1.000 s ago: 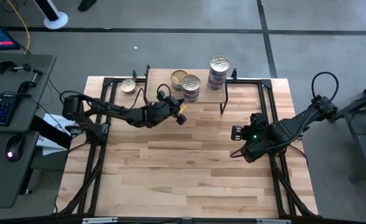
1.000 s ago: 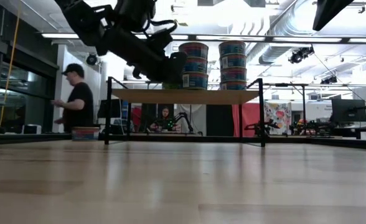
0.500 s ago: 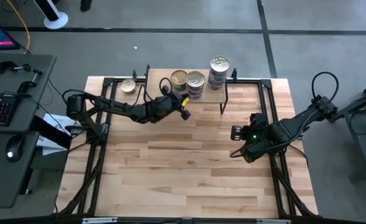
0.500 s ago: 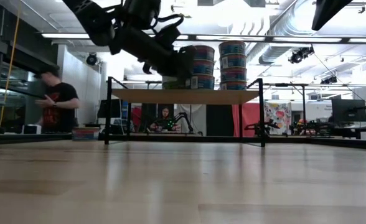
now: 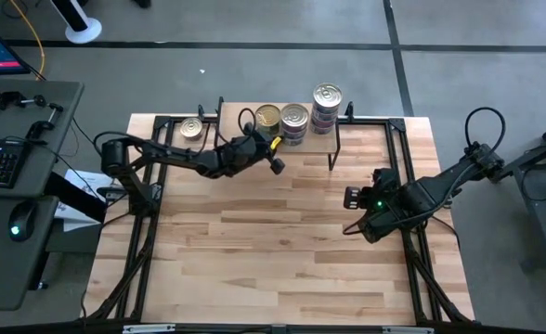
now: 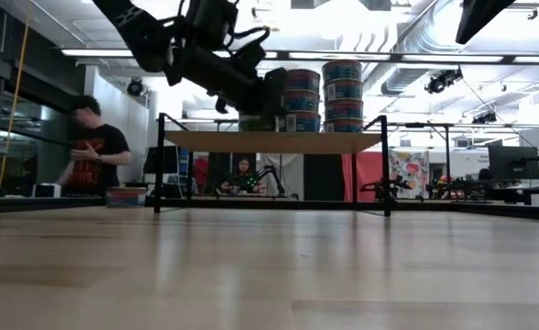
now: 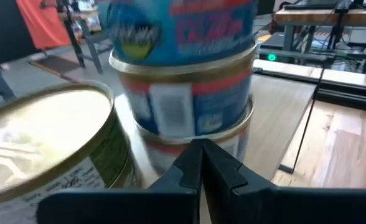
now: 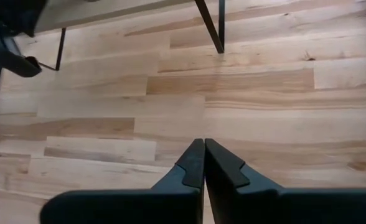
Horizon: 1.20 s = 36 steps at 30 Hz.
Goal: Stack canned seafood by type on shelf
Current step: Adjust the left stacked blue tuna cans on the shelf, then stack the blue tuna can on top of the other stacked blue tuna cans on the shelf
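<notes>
Mostly done — three stacks [image 5: 294, 122] sit on the shelf [image 5: 324, 139], one tin [image 5: 192, 127] left on the desk [image 5: 282, 241]. Left gripper [image 7: 200, 163] closed, empty, nudging the middle stack; right gripper [image 8: 203, 163] closed, idle.

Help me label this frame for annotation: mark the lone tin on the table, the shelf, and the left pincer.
Lone tin [image 5: 191, 128]: high view, centre of its lid.
Shelf [image 6: 274, 141]: low view, front edge of the board.
Left pincer [image 7: 201, 151]: left wrist view, where the shut fingertips meet.
</notes>
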Each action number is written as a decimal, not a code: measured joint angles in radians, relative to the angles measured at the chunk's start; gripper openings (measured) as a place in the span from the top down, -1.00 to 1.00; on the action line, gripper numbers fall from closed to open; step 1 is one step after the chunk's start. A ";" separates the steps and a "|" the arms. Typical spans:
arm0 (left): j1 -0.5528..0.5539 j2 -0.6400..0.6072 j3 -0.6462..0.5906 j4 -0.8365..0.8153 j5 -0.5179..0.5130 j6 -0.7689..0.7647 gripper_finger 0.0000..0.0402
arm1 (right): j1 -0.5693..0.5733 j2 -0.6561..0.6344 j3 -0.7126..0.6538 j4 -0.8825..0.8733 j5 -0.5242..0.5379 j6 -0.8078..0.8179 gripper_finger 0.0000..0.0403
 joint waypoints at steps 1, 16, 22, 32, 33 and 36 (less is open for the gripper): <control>0.007 0.007 0.000 -0.001 0.016 -0.011 1.00 | 0.000 0.000 0.000 0.000 0.006 0.000 1.00; 0.030 0.101 0.121 -0.027 0.043 0.022 1.00 | 0.000 0.000 -0.001 0.006 0.022 0.000 1.00; 0.030 0.025 0.128 -0.178 0.040 0.052 1.00 | 0.000 0.000 -0.001 0.011 0.026 -0.001 1.00; 0.001 -0.491 0.129 -0.947 -0.005 -0.042 1.00 | 0.000 0.000 -0.001 0.011 0.061 -0.019 1.00; 0.006 -0.538 0.129 -1.002 -0.061 -0.044 1.00 | 0.000 0.000 0.000 0.011 0.070 -0.019 1.00; 0.065 -0.654 0.128 -1.073 -0.149 -0.016 1.00 | 0.000 0.000 0.000 0.011 0.096 -0.019 1.00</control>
